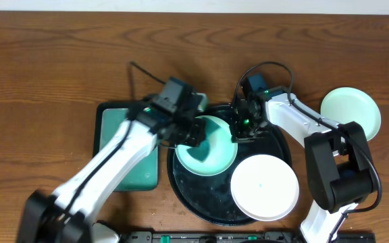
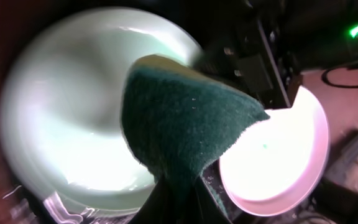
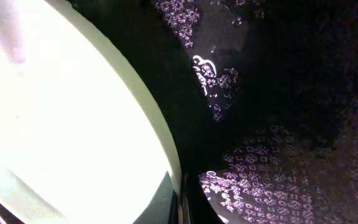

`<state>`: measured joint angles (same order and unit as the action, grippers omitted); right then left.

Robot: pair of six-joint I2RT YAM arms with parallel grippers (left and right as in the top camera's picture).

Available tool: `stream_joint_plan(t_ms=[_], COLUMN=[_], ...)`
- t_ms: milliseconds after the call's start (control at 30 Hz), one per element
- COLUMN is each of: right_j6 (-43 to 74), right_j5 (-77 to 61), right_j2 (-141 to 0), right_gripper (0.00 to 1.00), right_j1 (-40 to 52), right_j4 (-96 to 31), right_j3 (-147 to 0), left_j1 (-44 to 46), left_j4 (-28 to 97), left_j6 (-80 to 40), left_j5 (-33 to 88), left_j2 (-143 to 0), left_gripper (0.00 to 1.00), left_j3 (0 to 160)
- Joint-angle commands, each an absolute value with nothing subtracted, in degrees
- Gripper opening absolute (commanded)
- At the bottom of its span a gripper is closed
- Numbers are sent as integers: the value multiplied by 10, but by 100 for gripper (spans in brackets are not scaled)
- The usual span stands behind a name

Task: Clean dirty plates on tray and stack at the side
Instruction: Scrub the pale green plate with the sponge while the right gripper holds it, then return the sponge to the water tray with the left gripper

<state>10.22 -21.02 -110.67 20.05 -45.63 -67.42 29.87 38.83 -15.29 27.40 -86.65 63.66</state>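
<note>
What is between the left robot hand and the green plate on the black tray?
A dark green sponge, pinched by the left gripper, over the mint plate; the left wrist view shows it.

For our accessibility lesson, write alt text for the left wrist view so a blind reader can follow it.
A dark green sponge, pinched in the left gripper, fills the middle of the picture in front of a pale mint-green plate. A white plate shows at lower right.

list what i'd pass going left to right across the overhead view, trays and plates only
green rectangular tray → middle mint plate → white plate → far-right mint plate
</note>
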Motion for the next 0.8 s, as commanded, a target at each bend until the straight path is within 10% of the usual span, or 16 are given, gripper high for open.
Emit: stream_joint_plan(t_ms=[0,767], right_j6=[102,102], right_j5=[-198,-200], right_j2=[-1119,-1119], right_gripper=[1,1], right_j1=[201,201], right_j4=[-456,-459], right_j3=[-666,-667], left_j1=[270,100], left_j4=[455,468], left_j6=[-216,-226], left_j5=[76,-90], left_j2=[-805,-1066], left_gripper=[7,7], left_j3=[641,617])
